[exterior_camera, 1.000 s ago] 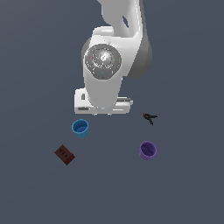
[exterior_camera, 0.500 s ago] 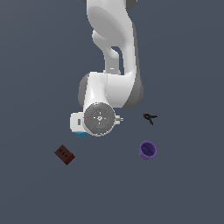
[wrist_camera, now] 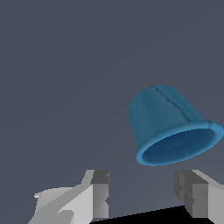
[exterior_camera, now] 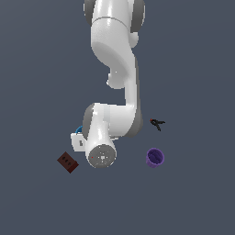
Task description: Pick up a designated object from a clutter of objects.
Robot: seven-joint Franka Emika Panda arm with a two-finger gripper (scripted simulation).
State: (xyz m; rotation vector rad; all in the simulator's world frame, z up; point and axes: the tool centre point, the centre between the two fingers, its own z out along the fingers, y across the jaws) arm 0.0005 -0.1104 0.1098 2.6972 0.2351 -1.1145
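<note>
Blue cup (wrist_camera: 168,124) on the bench (wrist_camera: 65,65), off-centre just ahead of the parted, empty fingers (wrist_camera: 99,192), nearer one than the other, well apart from the purple cup (exterior_camera: 155,157), rim toward the wrist camera.

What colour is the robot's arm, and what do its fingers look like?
The glossy white arm is built of rounded, tube-like segments with grey joints and a round end cap. In the wrist view, its two fingers are blocky and light grey with darker inner faces. No cables show.
</note>
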